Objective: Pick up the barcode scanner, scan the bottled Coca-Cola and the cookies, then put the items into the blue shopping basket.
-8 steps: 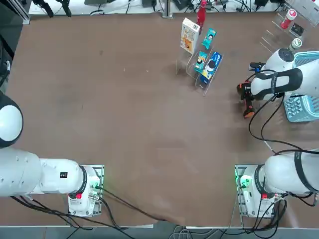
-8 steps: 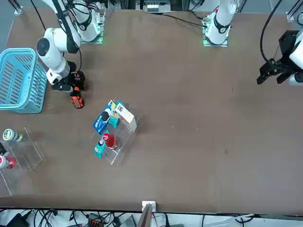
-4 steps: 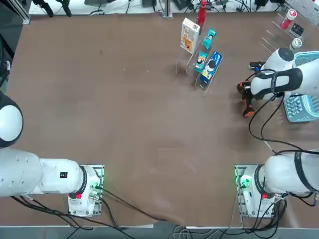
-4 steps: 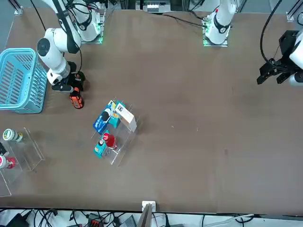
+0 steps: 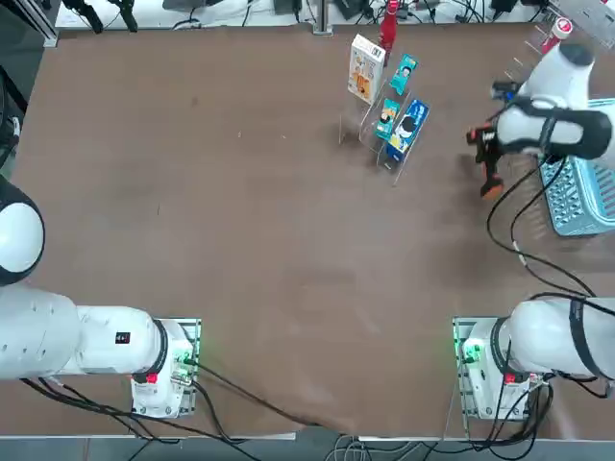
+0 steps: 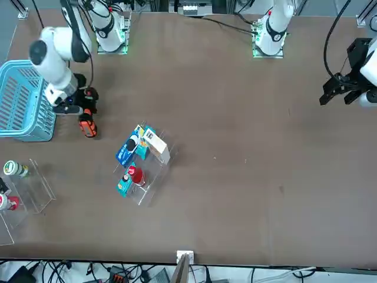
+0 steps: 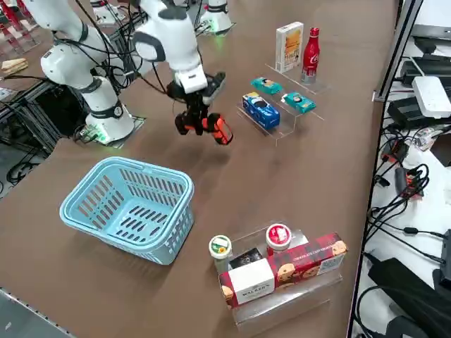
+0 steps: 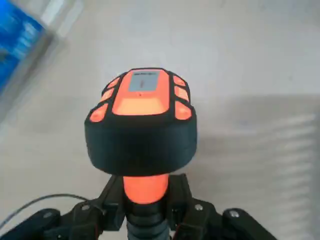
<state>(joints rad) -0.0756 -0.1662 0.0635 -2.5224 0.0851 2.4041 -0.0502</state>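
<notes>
My right gripper is shut on the handle of the barcode scanner, a black body with orange trim, and holds it above the table. The blue shopping basket stands just beside it at the table's right edge. The bottled Coca-Cola and the white cookies box stand upright side by side on a clear stand at the far edge.
A blue packet and small teal packets lie on the clear stand's lower steps. A second clear stand near the basket holds capped bottles and red-and-white boxes. A black cable trails from the arm over the table.
The gripper closed on the scanner and lifted it off the table, beside the basket.
</notes>
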